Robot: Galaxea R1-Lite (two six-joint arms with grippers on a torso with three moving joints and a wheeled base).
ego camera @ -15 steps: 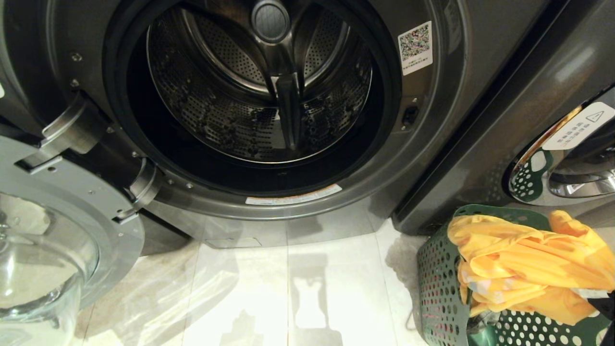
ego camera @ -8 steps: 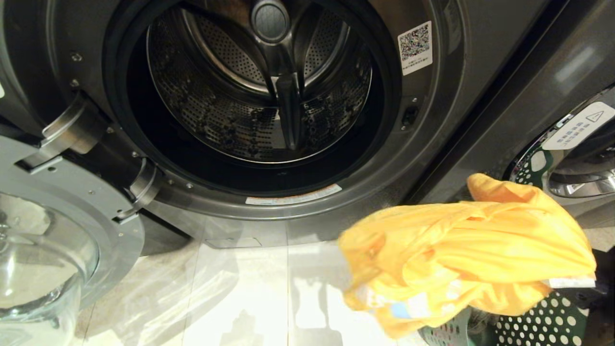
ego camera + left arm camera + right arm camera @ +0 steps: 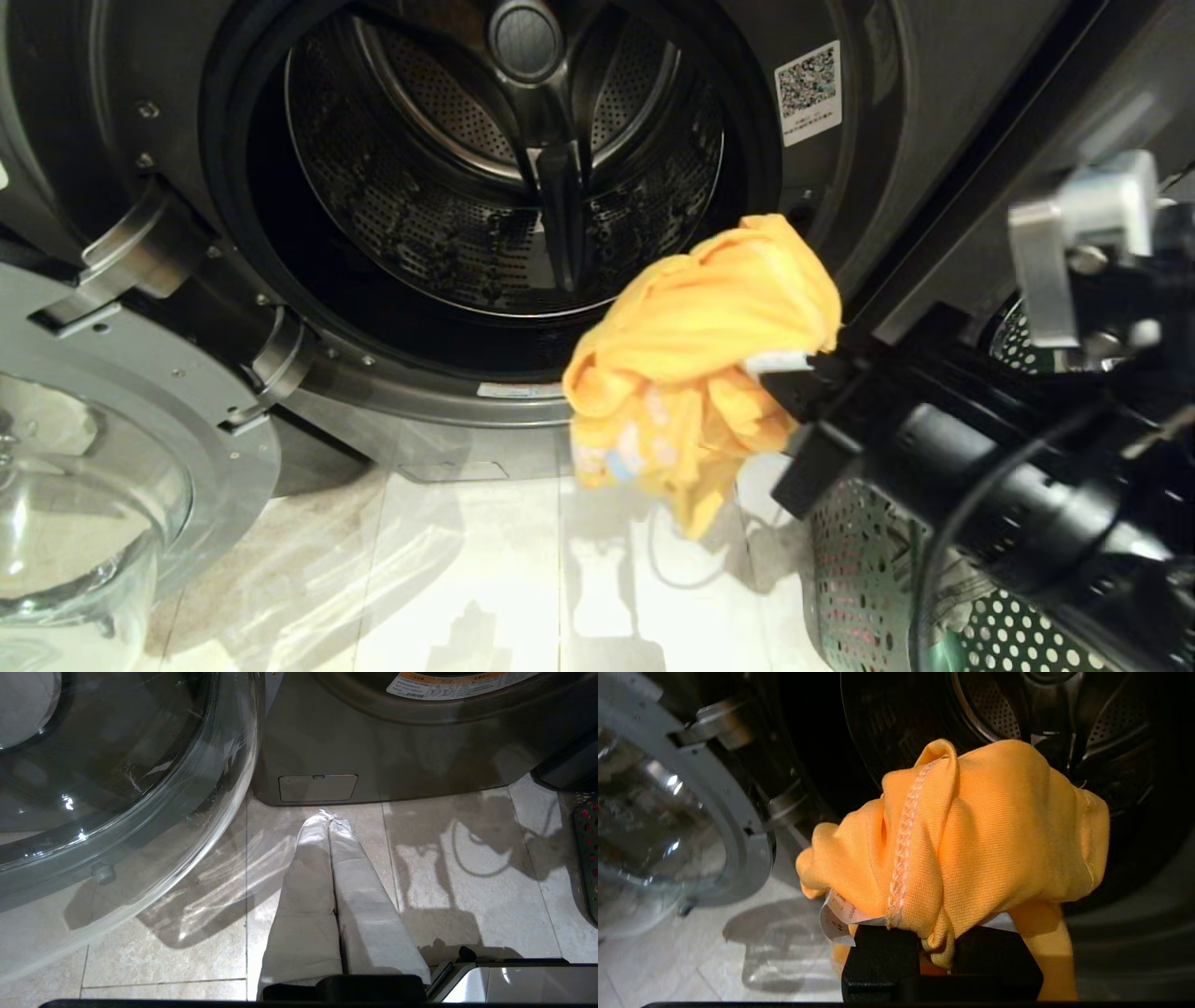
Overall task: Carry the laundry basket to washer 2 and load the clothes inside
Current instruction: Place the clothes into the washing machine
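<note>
The right gripper reaches level toward the open washer, pinching the yellow garment between its fingers.

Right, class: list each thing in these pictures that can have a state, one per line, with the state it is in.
Washer door: swung open.
Drum: empty, nothing loaded yet.
Yellow garment: bunched, held in the air before the drum opening, out of the basket.
Laundry basket: upright on the floor beside the washer.
Right tool: shut on the yellow garment.
Left tool: shut, empty, low over the floor tiles.
</note>
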